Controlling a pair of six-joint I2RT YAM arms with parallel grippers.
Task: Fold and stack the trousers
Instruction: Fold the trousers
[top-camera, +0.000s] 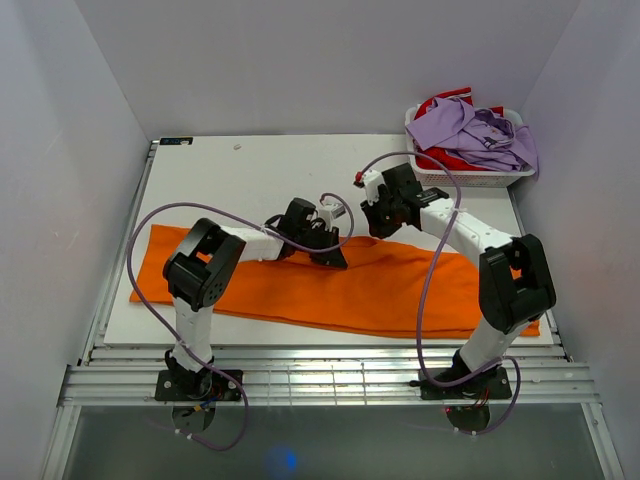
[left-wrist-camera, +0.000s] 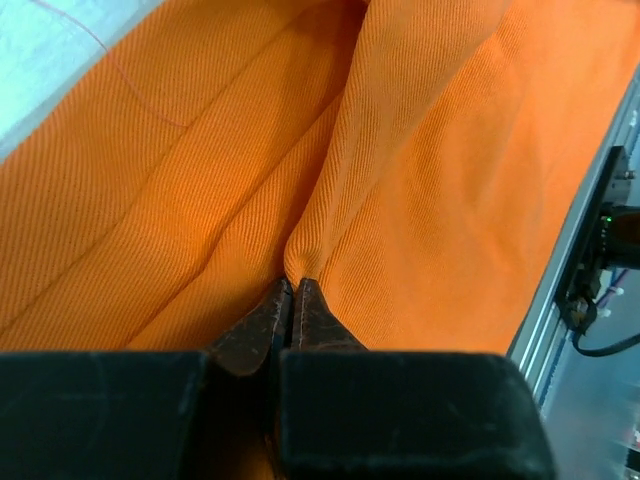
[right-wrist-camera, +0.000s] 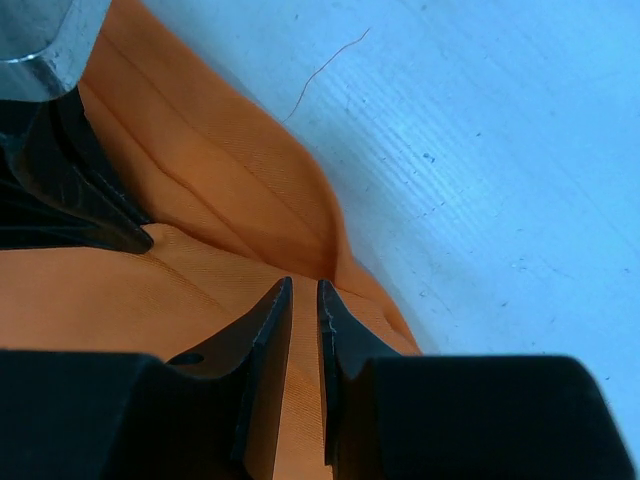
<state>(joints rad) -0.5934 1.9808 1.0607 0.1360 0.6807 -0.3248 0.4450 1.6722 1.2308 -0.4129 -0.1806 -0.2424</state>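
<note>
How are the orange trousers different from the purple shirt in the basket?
The trousers are bright orange; the lilac shirt is pale purple. The trousers lie stretched out long across the table; the shirt sits crumpled in the white basket. The left fingers pinch a fold of the trousers; nothing holds the shirt. Both are clothes.

Left arm (top-camera: 205, 265): elbow raised, forearm reaching toward centre.
Left hand (left-wrist-camera: 292, 290): fingertips pressed together, pinching the trousers (left-wrist-camera: 420, 180).
Right arm (top-camera: 480, 240): forearm angled inward.
Right hand (right-wrist-camera: 305, 295): fingertips a narrow slit apart.
</note>
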